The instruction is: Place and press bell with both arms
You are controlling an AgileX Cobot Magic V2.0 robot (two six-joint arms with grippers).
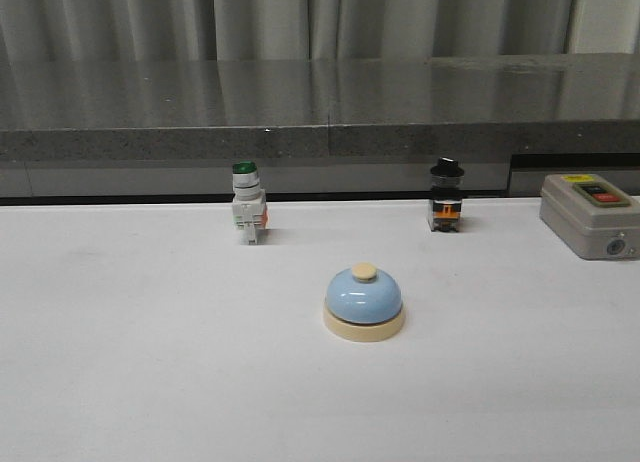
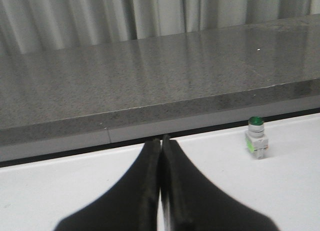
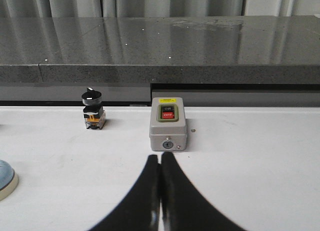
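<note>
The bell (image 1: 364,302) stands upright near the centre of the white worktop (image 1: 150,382), forward of the green-capped switch (image 1: 247,214) and black selector switch (image 1: 446,208). The left end effector (image 2: 160,146) and right end effector (image 3: 160,161) are both closed, empty, and well apart from the bell.
</note>
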